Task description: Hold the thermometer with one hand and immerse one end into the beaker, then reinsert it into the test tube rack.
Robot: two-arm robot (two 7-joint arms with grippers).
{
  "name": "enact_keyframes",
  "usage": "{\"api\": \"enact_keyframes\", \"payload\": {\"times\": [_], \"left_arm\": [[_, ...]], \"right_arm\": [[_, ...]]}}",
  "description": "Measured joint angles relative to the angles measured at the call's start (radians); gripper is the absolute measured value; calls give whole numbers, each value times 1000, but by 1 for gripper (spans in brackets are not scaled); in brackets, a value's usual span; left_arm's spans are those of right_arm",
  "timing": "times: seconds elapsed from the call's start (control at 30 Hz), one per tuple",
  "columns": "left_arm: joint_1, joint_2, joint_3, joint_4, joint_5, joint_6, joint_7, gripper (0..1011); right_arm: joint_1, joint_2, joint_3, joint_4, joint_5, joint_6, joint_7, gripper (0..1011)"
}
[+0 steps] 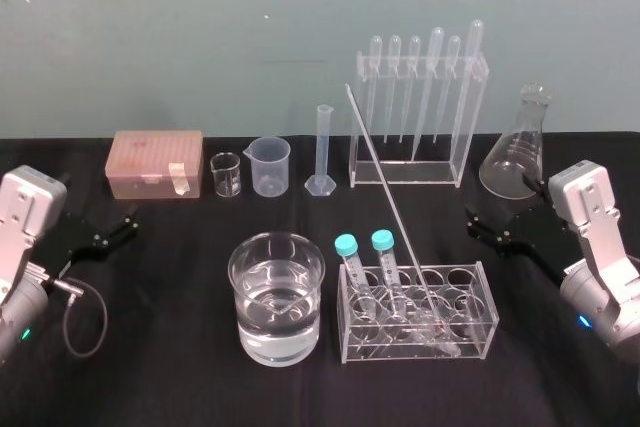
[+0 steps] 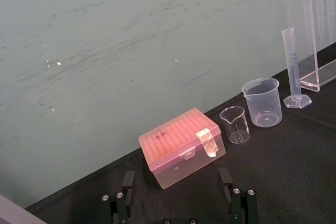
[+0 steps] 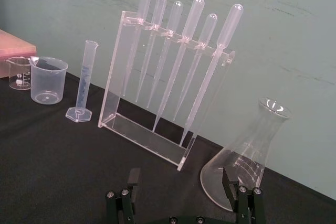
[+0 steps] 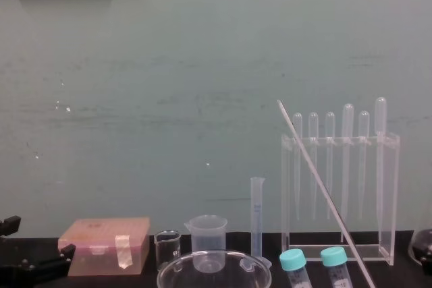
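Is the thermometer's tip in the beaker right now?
No: the thermometer stands tilted with its lower end in the test tube rack, which sits to the right of the beaker.

Lab, beaker (image 1: 277, 297), pipettes (image 1: 436, 47), conical flask (image 1: 518, 152), measuring cylinder (image 1: 322, 152)

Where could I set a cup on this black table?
Bare cloth lies between the left gripper and the wide glass beaker of water, before the pink plastic box. A smaller patch separates the low clear tube rack from the right gripper. The back row of glassware is crowded.
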Motion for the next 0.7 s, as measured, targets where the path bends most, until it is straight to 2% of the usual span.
{"api": "enact_keyframes", "payload": {"times": [0.7], "left_arm": [[0, 0, 0, 0, 0, 0, 0, 1008]], "right_arm": [[0, 0, 0, 0, 0, 0, 0, 1003]]}}
